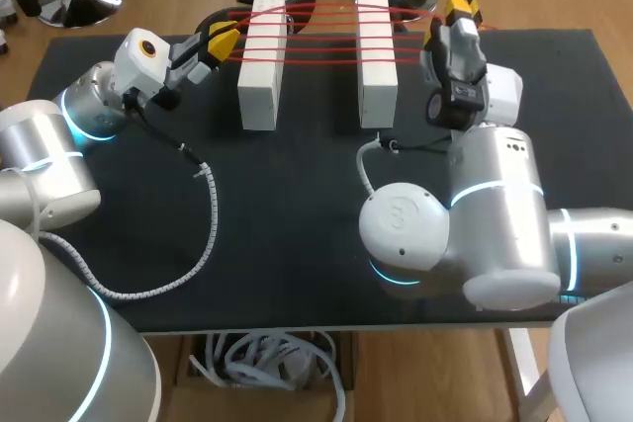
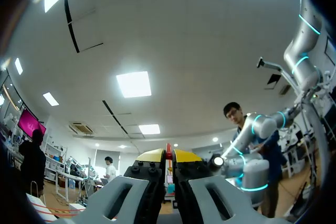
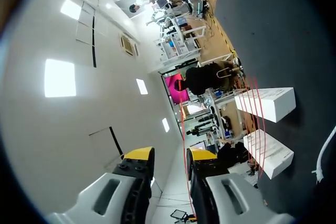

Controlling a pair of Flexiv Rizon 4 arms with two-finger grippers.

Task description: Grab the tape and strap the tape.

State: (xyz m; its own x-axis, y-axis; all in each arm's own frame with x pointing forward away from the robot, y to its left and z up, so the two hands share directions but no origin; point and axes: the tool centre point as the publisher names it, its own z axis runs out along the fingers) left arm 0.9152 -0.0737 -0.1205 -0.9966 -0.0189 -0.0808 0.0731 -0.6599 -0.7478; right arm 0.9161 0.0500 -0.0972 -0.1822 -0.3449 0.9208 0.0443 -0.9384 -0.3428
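Standing side by side near the far edge of the black table (image 1: 297,234) were the left block (image 1: 261,64) and the right block (image 1: 376,58), both white and upright, with a bare strip of mat between them. The near half of the table was mostly open; only the left arm's ribbed cable (image 1: 206,214) curled across it, and the right arm's bulky joints took up the near right corner. The far edge was close behind the blocks, so there was little room there.

The tape (image 1: 316,35) was a thin red band, strung in several parallel strands across both blocks' tops and pulled out past each outer side.

The left gripper (image 1: 222,43) sat just beside the left block's far outer end. In the left wrist view its yellow tips (image 2: 168,155) were pressed together on a red strand (image 2: 168,149), clamping it.

The right gripper (image 1: 453,7) sat off the right block's far outer side. In the right wrist view its fingers (image 3: 170,155) stood a narrow gap apart, and one red strand (image 3: 183,129) ran through that gap, close to one finger and clear of the other. Both blocks (image 3: 265,102) showed off to the right in that view.

A mark on the right arm's round joint cap (image 1: 401,216) was too faint to read.
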